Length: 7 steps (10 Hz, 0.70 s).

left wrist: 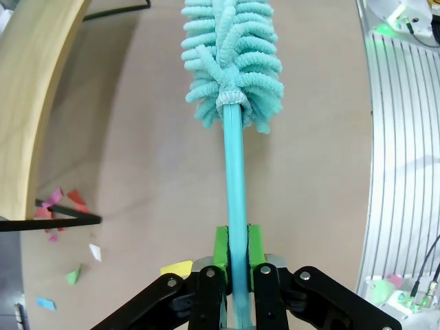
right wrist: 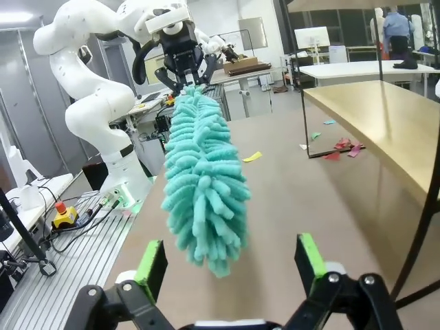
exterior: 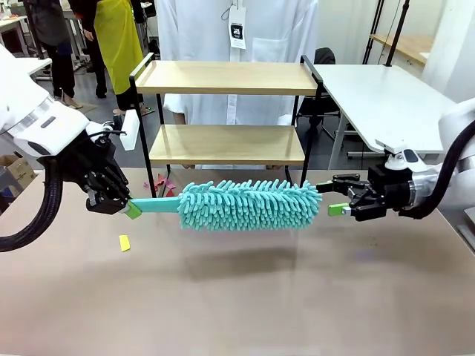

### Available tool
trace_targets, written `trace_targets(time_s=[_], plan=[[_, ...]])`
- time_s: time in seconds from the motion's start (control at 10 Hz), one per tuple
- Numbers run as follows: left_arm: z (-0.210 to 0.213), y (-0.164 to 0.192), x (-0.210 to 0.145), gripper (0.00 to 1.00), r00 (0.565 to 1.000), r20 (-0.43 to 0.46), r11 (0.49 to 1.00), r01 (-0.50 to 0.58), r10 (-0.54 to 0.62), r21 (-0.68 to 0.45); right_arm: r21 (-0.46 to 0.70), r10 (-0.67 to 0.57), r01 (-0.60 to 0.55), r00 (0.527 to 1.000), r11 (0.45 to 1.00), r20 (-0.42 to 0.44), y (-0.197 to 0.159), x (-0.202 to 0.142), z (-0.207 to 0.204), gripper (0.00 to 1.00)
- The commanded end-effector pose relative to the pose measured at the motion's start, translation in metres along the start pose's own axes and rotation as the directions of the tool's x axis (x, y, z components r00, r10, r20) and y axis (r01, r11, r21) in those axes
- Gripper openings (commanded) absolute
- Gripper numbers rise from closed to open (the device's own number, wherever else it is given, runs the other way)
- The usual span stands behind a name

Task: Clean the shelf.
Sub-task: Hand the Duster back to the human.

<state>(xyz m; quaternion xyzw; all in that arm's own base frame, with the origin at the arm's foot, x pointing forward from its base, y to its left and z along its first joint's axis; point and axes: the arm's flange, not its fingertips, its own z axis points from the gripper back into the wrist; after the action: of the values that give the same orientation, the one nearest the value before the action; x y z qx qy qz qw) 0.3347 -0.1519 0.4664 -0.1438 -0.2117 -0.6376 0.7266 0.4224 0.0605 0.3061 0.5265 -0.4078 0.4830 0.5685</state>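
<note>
Brown tabletop (exterior: 237, 297) | left gripper (exterior: 111, 202) clamps duster (exterior: 249, 205) handle, lying crosswise before shelf (exterior: 226, 78) | right gripper (exterior: 338, 199) open at its tip

The shelf (exterior: 226, 111) stood at the worktop's (exterior: 237, 297) far edge, at twelve o'clock from the middle. Before it, a duster (exterior: 249, 204) hung level above the worktop, its handle running toward nine o'clock into the left hand (exterior: 122, 204), which clamped it. The right hand (exterior: 334, 199) sat at three o'clock, just off the duster's head, its fingers spread to either side of the tip. A paper scrap (exterior: 124, 242) lay on the worktop below the left hand. More scraps (exterior: 162, 185) lay under the shelf's lower board.
</note>
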Motion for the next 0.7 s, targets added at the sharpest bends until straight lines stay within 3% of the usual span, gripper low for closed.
trace_targets(time_s=[0.0,0.6], plan=[[0.004,-0.001,0.002,0.13,1.0,0.015,1.0,-0.009,0.009,-0.005,-0.016,0.04,-0.04,0.998,0.999,0.045,-0.004,-0.008,-0.015,1.0],[0.004,-0.001,0.002,0.13,1.0,0.015,1.0,-0.009,0.009,-0.005,0.039,0.017,-0.022,0.991,0.999,0.135,-0.001,-0.007,-0.066,1.0]])
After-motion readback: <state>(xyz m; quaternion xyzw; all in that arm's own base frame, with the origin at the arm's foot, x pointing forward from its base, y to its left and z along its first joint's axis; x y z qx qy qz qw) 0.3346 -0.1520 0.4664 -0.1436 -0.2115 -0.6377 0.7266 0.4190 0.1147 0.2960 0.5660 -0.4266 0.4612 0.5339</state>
